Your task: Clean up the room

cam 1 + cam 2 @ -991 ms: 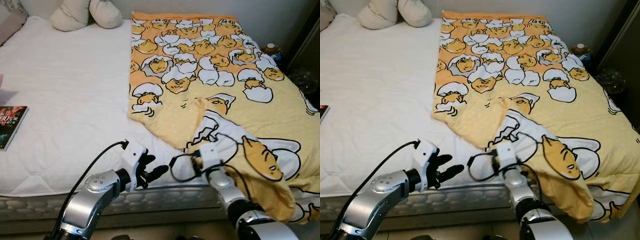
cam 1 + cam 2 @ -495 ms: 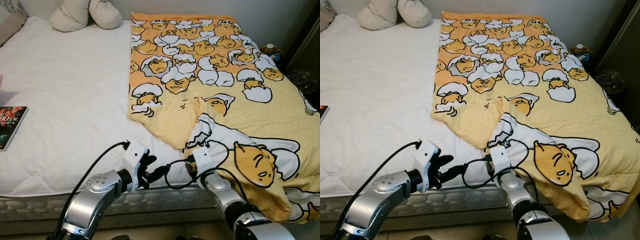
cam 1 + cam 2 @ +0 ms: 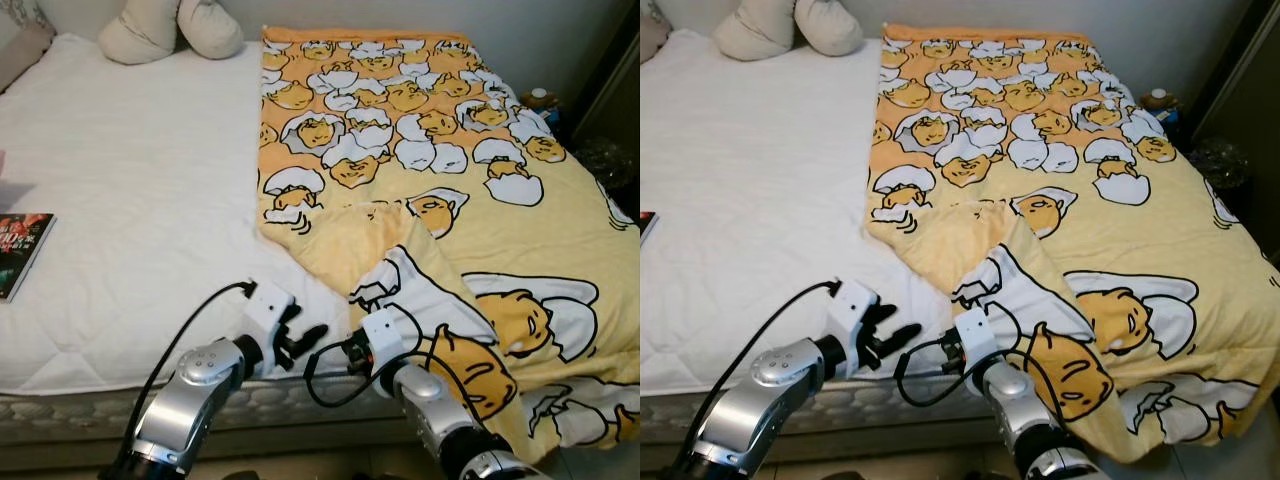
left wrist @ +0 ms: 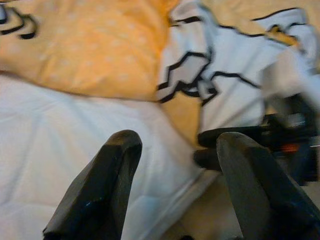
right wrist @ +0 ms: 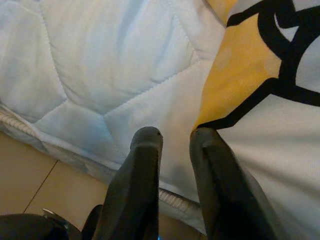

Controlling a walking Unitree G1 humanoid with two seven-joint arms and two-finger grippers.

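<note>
A yellow blanket [image 3: 440,170] printed with cartoon figures covers the right half of the white bed [image 3: 130,200]. Its near corner is folded over and lies beside my right gripper. My right gripper [image 3: 347,353] is low at the bed's front edge. Its fingers stand almost together [image 5: 175,135], with bare mattress showing between them and the blanket's edge [image 5: 235,85] touching one finger. My left gripper [image 3: 305,338] hovers just left of it, open [image 4: 175,142], pointing at the folded corner [image 4: 220,75].
A book [image 3: 20,250] lies at the bed's left edge. Pillows [image 3: 170,25] rest at the head. A small bottle [image 3: 540,97] and dark furniture [image 3: 615,90] stand at the right. Floor [image 5: 25,175] runs below the mattress edge.
My right gripper has moved left along the bed's front edge, close to the left gripper. The blanket's near corner came left with it, unfolding to show more of the print beneath. The left gripper has hardly moved.
</note>
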